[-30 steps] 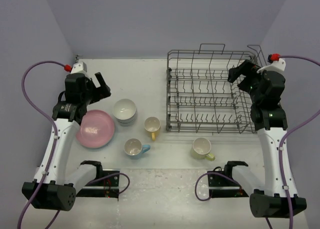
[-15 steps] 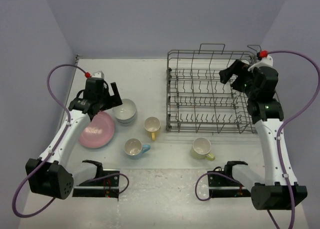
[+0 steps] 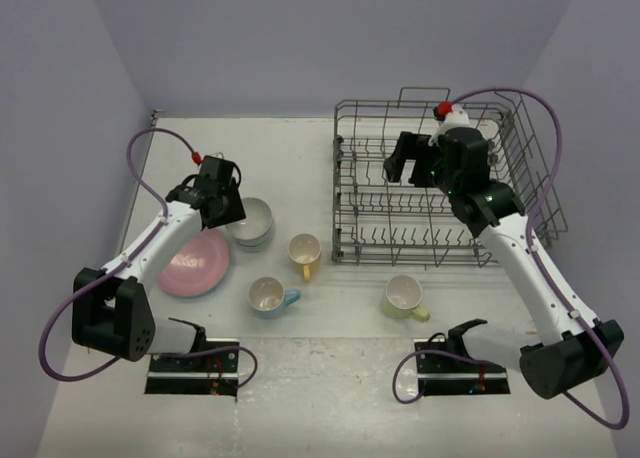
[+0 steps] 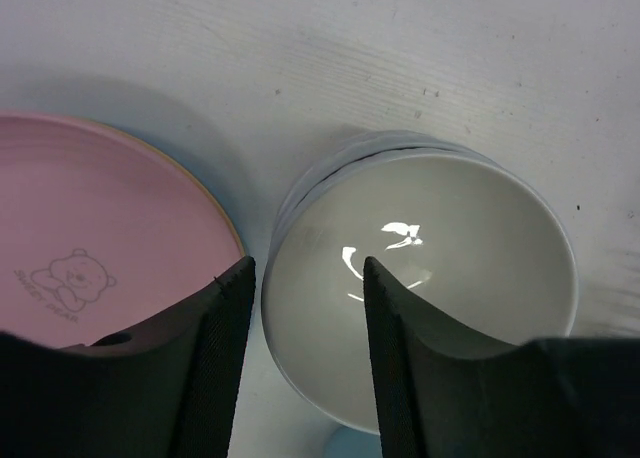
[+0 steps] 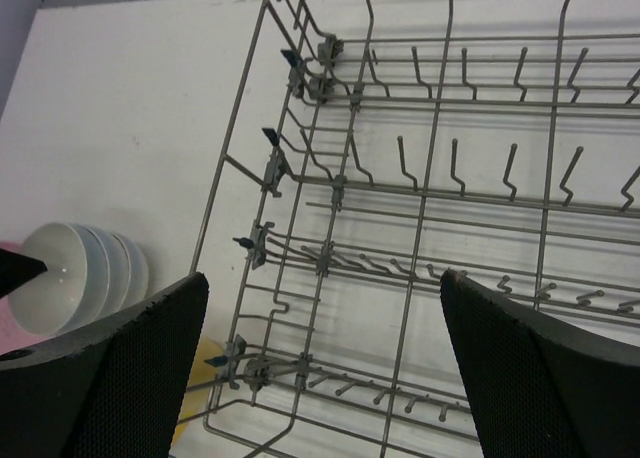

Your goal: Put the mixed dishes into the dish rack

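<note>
Left tool (image 4: 307, 268) half-spread over the rim of the bowls; right tool (image 5: 322, 278) spread wide above the dish rack (image 3: 400, 233).

The left tool's two fingers straddle the near rim of the top bowl in the stack of white bowls (image 4: 450, 248), one finger inside the bowl and one outside, between the bowls and the pink plate (image 4: 100, 228). Bare bowl wall shows between the fingers, so they are not pinching the rim. The right tool hangs with nothing between its fingers over the left half of the rack, which holds no dishes and stands at the far right of the surface (image 3: 290, 158). The bowls sit just right of the pink plate and nearly touch its edge. The yellow mug (image 3: 304, 250), light blue mug (image 3: 267, 294) and pale yellow-green mug (image 3: 403, 295) stand upright on the surface, the first two to the left of the rack and the last in front of it.
</note>
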`<state>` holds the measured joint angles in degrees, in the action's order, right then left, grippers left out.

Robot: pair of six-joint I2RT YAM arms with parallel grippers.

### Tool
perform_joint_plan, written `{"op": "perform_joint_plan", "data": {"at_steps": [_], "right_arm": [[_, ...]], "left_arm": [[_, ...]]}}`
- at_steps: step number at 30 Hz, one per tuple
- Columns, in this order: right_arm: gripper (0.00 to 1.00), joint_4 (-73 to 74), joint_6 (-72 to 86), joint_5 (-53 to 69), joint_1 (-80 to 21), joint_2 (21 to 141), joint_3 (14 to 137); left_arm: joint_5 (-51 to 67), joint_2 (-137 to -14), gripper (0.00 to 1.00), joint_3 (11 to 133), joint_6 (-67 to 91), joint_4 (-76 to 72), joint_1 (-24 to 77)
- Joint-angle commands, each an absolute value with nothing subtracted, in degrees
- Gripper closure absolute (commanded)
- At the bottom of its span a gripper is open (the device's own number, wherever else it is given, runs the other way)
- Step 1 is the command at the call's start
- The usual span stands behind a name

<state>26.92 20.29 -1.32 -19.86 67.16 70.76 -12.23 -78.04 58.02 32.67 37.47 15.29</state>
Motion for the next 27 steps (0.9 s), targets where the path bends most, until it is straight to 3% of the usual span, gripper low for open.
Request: {"op": "perform_joint_plan", "data": {"at_steps": [1,4,10,13,16,17,19,27], "right_arm": [[0.01,28.12,18.28,-5.44,-23.63,69.86,74.61],[0.01,29.18,17.58,-6.5,-26.53,72.58,76.63],[0.01,28.47,15.91,-5.54,-31.45,76.37,79.88],[0.01,29.0,15.73,-4.93,-32.17,76.9,80.77],[0.01,28.3,16.0,-4.66,-32.25,76.12,79.99],[0.01,27.95,16.0,-4.83,-32.17,75.5,79.81],[0.01,27.86,16.0,-4.92,-32.17,74.89,79.37],[0.01,26.81,16.08,-5.1,-32.17,71.98,76.82]], "left_arm": [[-14.32,-78.05,0.52,59.5,34.19,36.12,15.38],[-15.11,-78.22,0.55,58.89,34.28,36.12,15.38],[-16.08,-79.45,0.72,58.54,34.45,35.95,15.38],[-16.61,-80.16,0.75,58.36,34.1,35.95,15.47],[-17.75,-80.51,0.84,58.36,33.58,36.12,15.47],[-18.01,-80.51,0.93,58.27,33.66,36.21,15.47],[-18.8,-79.98,1.0,58.27,33.49,36.3,15.47],[-20.48,-75.06,1.0,58.71,32.7,35.42,16.87]]}}
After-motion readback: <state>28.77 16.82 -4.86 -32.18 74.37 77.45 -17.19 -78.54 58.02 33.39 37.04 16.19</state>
